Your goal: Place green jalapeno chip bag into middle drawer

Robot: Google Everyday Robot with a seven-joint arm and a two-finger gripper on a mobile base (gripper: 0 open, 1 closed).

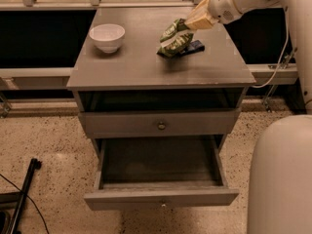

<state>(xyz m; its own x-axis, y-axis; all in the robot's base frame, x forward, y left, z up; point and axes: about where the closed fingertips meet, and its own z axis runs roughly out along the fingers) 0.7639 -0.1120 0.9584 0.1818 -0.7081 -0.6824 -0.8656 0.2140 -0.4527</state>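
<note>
The green jalapeno chip bag (172, 37) hangs from my gripper (188, 25), which is shut on its upper right end. It is held just above the cabinet top, right of centre, and it partly covers a small dark blue-black packet (196, 46) lying there. The arm reaches in from the upper right. The middle drawer (161, 197) is pulled open at the front below, and its dark grey inside holds nothing. The matching drawer front (159, 124) one tier above is closed.
A white bowl (107, 36) stands on the left of the grey cabinet top (126, 67). An open slot runs under the top. My white body (280, 179) fills the lower right. A black stand and cable (22, 194) lie on the speckled floor at the lower left.
</note>
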